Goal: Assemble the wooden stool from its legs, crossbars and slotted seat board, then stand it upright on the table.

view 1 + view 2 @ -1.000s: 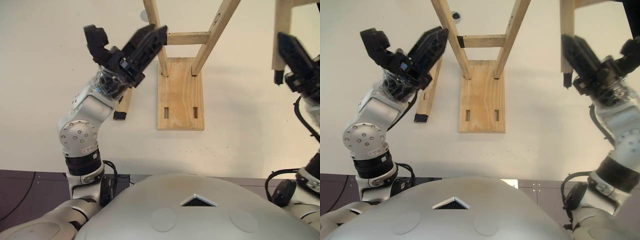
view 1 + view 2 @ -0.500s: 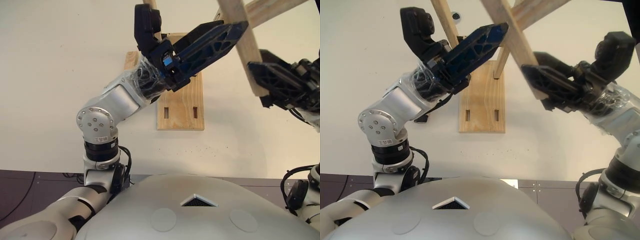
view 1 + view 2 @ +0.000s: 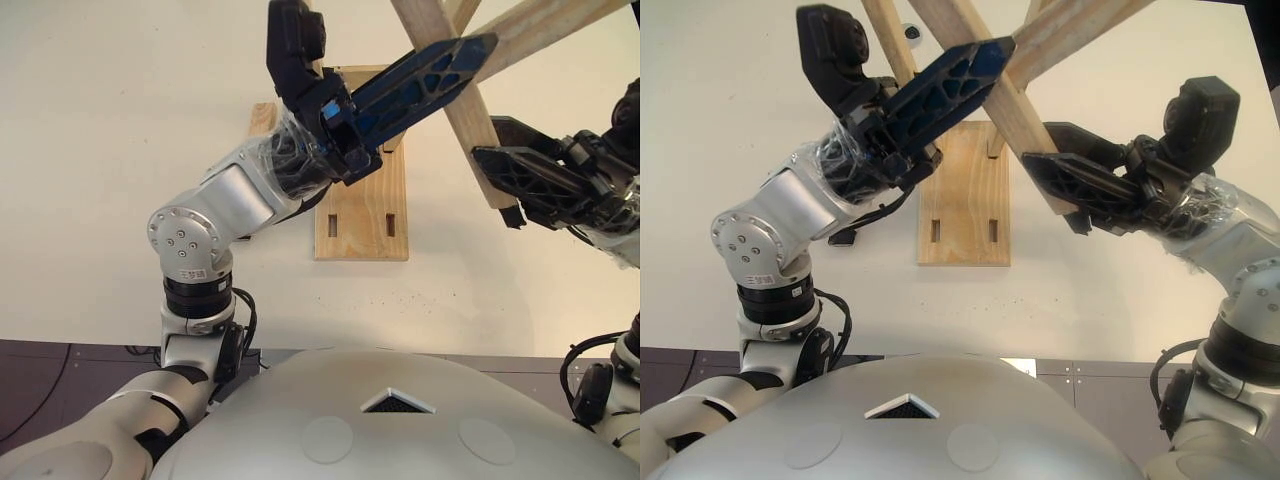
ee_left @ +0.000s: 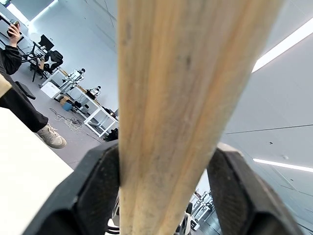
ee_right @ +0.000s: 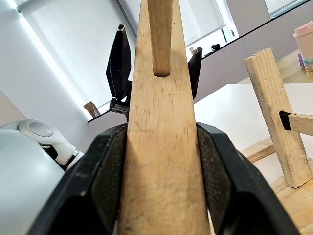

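jaws on the left gripper are closed down on a wooden bar, with its fingers pressed against both sides of it. can't tell if it's a crossbar or a leg, but it runs up and off toward the robot's right, in the air above the board. right gripper jaws are clamped the same way round a leg, fingers tight on either face near its lower end. from the right wrist the bar's end sits plugged into a hole in that leg, and the left gripper's black fingers flank the bar just past the joint — so from the head view the two pieces make an x over the far end of the seat board. the board lies flat on the white table. its two far slots hold the ends of a standing leg frame, and the two near slots are open holes. one more loose leg lies on the table beside the board on the robot's left, partly behind the left arm.
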